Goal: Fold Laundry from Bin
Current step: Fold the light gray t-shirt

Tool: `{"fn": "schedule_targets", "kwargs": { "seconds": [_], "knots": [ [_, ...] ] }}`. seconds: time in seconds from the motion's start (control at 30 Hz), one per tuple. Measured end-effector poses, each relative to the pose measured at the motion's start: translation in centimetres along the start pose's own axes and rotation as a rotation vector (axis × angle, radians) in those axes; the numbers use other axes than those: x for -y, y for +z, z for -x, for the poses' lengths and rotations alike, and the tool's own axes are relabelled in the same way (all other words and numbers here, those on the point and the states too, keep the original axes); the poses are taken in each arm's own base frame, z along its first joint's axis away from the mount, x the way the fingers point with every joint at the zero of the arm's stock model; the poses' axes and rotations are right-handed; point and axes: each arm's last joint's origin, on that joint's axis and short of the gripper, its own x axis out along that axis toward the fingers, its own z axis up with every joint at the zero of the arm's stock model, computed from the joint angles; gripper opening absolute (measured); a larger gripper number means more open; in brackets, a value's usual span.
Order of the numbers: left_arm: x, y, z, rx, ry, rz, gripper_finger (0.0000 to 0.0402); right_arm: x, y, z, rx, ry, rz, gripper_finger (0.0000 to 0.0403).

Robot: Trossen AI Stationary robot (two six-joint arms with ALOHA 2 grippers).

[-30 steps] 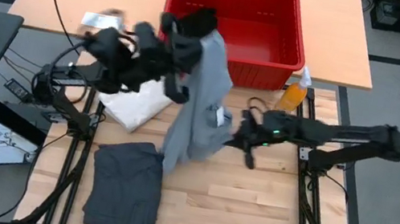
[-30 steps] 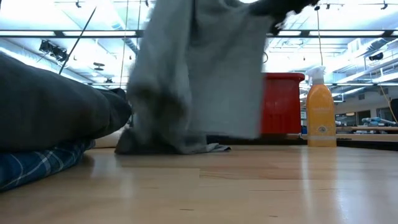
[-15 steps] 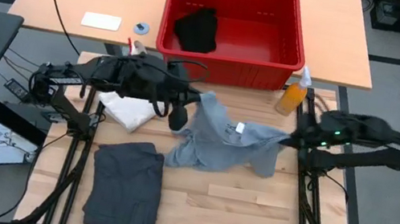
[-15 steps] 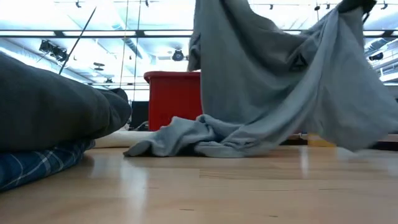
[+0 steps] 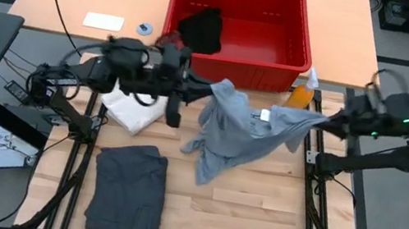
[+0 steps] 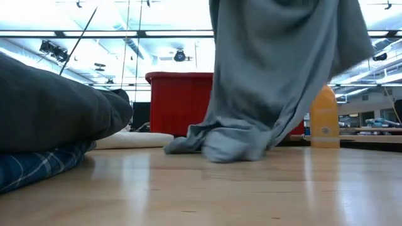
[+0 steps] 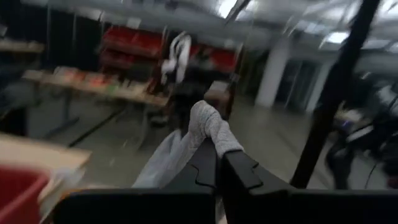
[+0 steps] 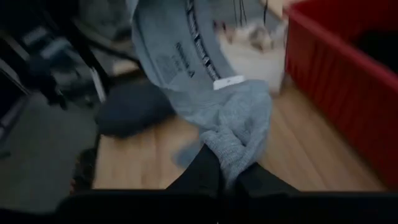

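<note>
- Since half a second ago, both arms have pulled wider apart, stretching the light grey garment (image 5: 239, 133) above the table (image 5: 254, 214).
- Left gripper (image 5: 206, 92) is clenched on one corner; right gripper (image 5: 321, 122) is clenched on the opposite corner.
- Its lower end trails on the wood before the red bin (image 5: 239, 29), which holds a black piece (image 5: 202, 29).
- Folded charcoal piece (image 5: 128, 187) lies near the left front.
</note>
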Motion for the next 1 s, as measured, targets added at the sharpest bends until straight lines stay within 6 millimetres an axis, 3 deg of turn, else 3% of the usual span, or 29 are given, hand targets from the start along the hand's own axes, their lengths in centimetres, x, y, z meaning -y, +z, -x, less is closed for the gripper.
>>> {"fn": "schedule_targets", "kwargs": {
  "seconds": [0.2,0.43,0.57,0.77,1.0],
  "knots": [
    [0.1,2.6,2.8,0.096,-0.028,-0.001,0.0009,-0.6,2.8,5.6,0.269,0.095,0.039,0.0011],
    [-2.1,4.8,5.1,0.204,0.203,-0.096,0.0009,0.2,4.2,10.5,0.558,-0.143,-0.013,0.0012],
    [-2.9,6.2,5.4,0.339,0.249,-0.142,0.0009,0.0,5.2,11.5,0.692,-0.142,0.020,0.0012],
    [-2.5,8.1,5.8,0.569,0.144,-0.227,0.0009,-0.6,6.4,11.6,0.784,-0.063,0.102,0.0012],
    [-2.6,8.2,5.9,0.570,0.162,-0.239,0.0009,-0.5,6.8,11.1,0.788,-0.179,0.093,0.0012]
  ]
}}
